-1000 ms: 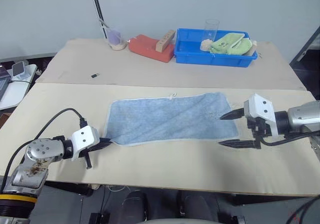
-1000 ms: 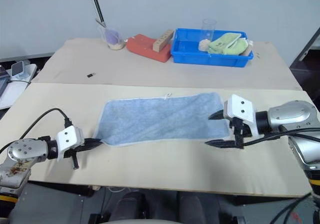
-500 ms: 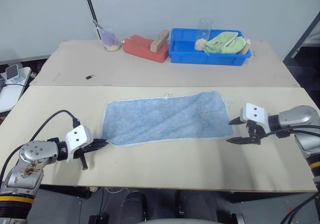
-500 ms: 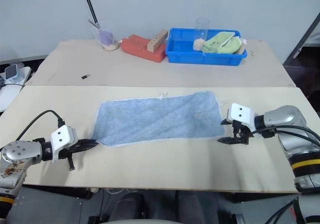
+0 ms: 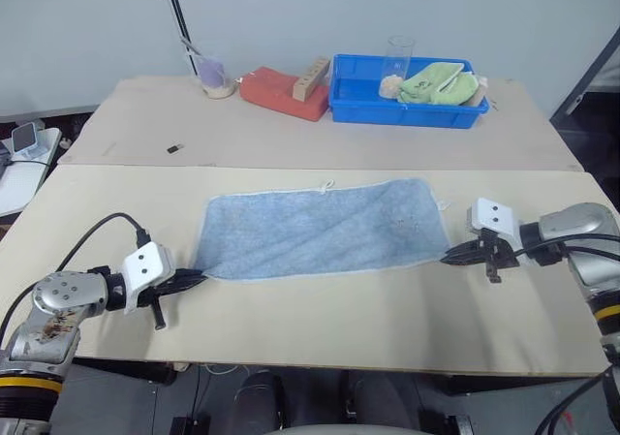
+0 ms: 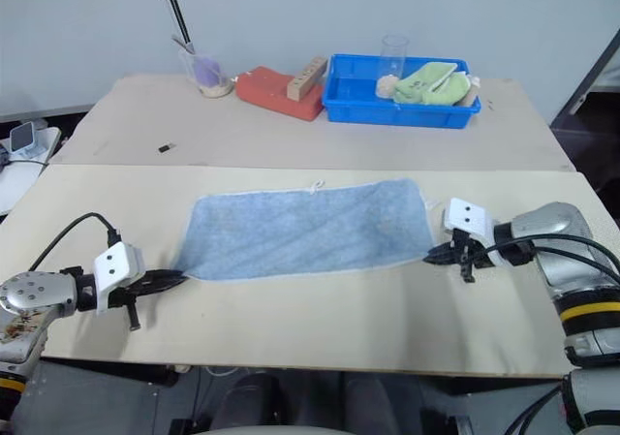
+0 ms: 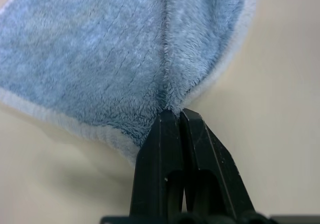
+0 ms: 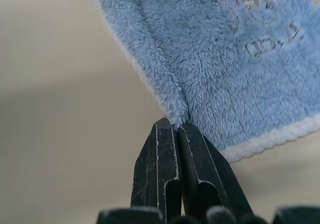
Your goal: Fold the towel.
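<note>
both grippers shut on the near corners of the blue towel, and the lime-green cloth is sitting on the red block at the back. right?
Not quite. The lime-green cloth lies in the blue bin, not on the red block; the left eye view shows it. The rest holds: the left gripper and right gripper each have their jaws shut on a near corner of the blue towel.

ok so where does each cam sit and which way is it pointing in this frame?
Left eye, right eye: head stereo pair, looking forward and down over the table; both arms show, left gripper and right gripper at opposite corners of the towel.
Left wrist: along its own fingers, shut on a towel corner.
Right wrist: along its own fingers, shut on the other corner.
Shared: all four see the towel and table.
</note>
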Robot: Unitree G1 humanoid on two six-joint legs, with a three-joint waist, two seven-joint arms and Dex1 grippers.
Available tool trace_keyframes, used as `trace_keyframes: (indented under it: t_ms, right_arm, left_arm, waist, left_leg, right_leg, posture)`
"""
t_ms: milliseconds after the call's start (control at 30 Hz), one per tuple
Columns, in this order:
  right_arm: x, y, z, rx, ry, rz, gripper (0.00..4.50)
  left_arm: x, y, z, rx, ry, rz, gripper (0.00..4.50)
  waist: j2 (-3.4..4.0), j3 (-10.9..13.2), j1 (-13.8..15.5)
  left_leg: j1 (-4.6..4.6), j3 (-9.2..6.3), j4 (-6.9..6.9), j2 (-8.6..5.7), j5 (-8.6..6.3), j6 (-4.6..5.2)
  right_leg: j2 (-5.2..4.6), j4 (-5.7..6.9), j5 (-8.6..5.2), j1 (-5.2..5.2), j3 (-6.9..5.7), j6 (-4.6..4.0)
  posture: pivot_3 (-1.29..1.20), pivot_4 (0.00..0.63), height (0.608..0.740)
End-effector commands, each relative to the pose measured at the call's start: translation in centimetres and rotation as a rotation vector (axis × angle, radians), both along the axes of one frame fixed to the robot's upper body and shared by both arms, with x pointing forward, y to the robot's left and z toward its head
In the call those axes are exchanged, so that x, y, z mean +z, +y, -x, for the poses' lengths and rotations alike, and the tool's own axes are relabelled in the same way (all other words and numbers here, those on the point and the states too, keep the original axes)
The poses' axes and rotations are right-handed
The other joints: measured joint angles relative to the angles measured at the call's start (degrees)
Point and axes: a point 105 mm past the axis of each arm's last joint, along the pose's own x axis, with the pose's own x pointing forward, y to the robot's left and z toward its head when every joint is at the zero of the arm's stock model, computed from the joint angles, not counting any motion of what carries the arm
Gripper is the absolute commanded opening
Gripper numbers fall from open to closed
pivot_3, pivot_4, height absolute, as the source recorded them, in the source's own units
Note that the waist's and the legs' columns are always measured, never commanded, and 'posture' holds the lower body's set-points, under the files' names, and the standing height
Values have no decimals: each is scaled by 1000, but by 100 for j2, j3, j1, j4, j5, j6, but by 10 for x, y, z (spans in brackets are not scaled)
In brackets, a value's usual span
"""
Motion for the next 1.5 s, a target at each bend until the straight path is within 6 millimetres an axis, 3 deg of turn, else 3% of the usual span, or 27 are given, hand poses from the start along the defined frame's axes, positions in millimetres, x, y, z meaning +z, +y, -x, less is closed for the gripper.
trace_keyframes:
  t_ms: [33, 100, 167, 300, 433, 567, 667, 733, 900, 1033, 1200, 1300, 1367, 1500]
  right_arm:
    - [45, -5, 8, -55, -48, -80, 37]
    - [58, -2, 11, -84, -59, -132, 37]
    - [76, 2, 0, -137, -121, -205, 37]
    - [111, 7, -36, -227, -288, -314, 37]
    - [161, 2, -68, -289, -490, -361, 37]
    - [205, -11, -77, -311, -642, -352, 37]
    - [215, -18, -70, -284, -663, -337, 37]
    - [211, -19, -61, -242, -637, -308, 37]
    - [159, -16, -29, -119, -490, -156, 37]
    - [82, -5, 15, -15, -276, -66, 37]
    - [44, 2, 50, -10, -114, -56, 37]
    - [27, 4, 70, 0, -11, -29, 37]
    - [23, 5, 73, -5, 9, -33, 37]
    - [35, 4, 53, -97, -16, -102, 37]
  left_arm:
    - [22, 6, -3, -1, 37, 33, 0]
    - [34, 5, -14, 10, 23, 72, 0]
    - [52, 2, -35, 36, -36, 125, 0]
    - [89, -12, -84, 64, -160, 172, 0]
    - [149, -38, -126, 50, -298, 228, 0]
    - [194, -42, -140, 35, -402, 230, 0]
    - [207, -36, -137, 27, -419, 222, 0]
    - [202, -31, -131, 10, -395, 200, 0]
    - [156, -27, -108, -49, -251, 133, 0]
    - [87, -27, -65, -60, -74, 86, 0]
    - [48, -19, -25, -46, 79, 30, 0]
    - [31, -13, -4, -57, 168, -15, 0]
    - [27, -12, -1, -45, 181, -14, 0]
    - [34, -10, -11, -6, 180, 25, 0]
  waist:
    - [5, 5, -2]
    - [0, 8, 1]
    - [-16, 16, 2]
    - [-35, 27, -2]
    - [-37, 31, -8]
    - [-34, 42, -25]
    - [-32, 41, -40]
    - [-32, 41, -56]
    - [-29, 40, -60]
    - [-23, 32, -49]
    - [-32, 49, -19]
    - [-42, 52, 5]
    - [-41, 52, 29]
    - [-49, 57, 37]
  left_leg:
    - [-1, 0, -1, -1, 0, 0]
    - [-1, -1, 0, -1, 0, 0]
    - [4, -4, 3, -2, 0, 0]
    - [5, 1, 12, -15, 1, -1]
    - [-16, 13, 4, -30, 3, 0]
    - [-20, 17, -12, -37, 3, 2]
    - [-7, 19, -37, -40, -1, 10]
    - [-6, 17, -39, -38, -4, 16]
    - [-2, -15, -39, -27, -3, 13]
    - [7, -36, -33, -15, -1, 10]
    - [3, -35, -13, -14, 9, -9]
    - [23, -35, -11, -14, 10, -11]
    - [21, -35, -12, -15, 10, -11]
    - [12, -30, 0, -19, 10, -11]
  right_leg:
    - [-1, 0, 0, -1, 1, 0]
    - [-1, 0, -1, 1, 0, 0]
    - [2, -1, -3, 7, -1, -4]
    - [12, 0, -3, 14, 1, -8]
    - [27, -9, 33, 4, 26, -17]
    - [22, -22, 36, -3, 30, -34]
    - [17, -26, 22, 4, 33, -33]
    - [18, -21, 12, 2, 33, -39]
    - [21, 0, 5, 2, 30, -44]
    - [17, 10, -18, 11, 32, -2]
    - [11, 17, -6, 5, 36, 25]
    - [13, 14, -18, 22, 31, 6]
    - [11, 11, -25, 20, 31, -6]
    - [13, 11, -24, 16, 33, -4]
  posture:
    - [0, 150, 656]
    - [0, 150, 656]
    - [0, 150, 656]
    - [0, 150, 656]
    - [0, 150, 656]
    - [0, 150, 656]
    - [0, 150, 656]
    - [0, 150, 656]
    - [0, 150, 656]
    - [0, 150, 656]
    - [0, 150, 656]
    - [0, 150, 656]
    - [0, 150, 656]
    - [0, 150, 656]
